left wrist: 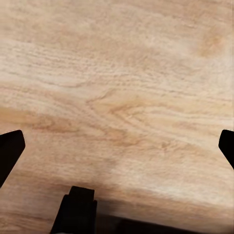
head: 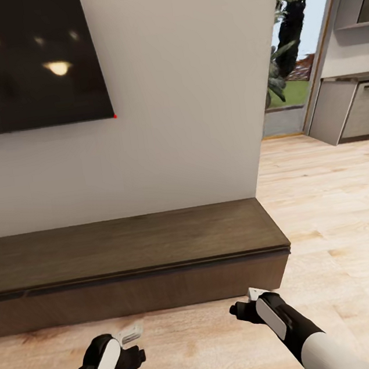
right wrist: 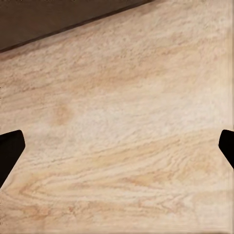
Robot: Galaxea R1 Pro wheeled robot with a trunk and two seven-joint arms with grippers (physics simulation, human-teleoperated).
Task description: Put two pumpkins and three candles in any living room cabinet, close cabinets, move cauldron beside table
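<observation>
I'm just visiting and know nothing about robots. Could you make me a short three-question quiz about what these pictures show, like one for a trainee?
1. True or false: the drawer fronts of the cabinet are all shut.
2. Multiple choice: what lies beneath the left pincer and the right pincer in the wrist views? A) a blue rug B) the wood-plank floor C) a glass tabletop
3. Fill in: on the wall above the cabinet hangs a black ____.

Key
1. True: the front is flush, with no drawer pulled out.
2. B. Both pincers are open and hold nothing.
3. TV.
</observation>
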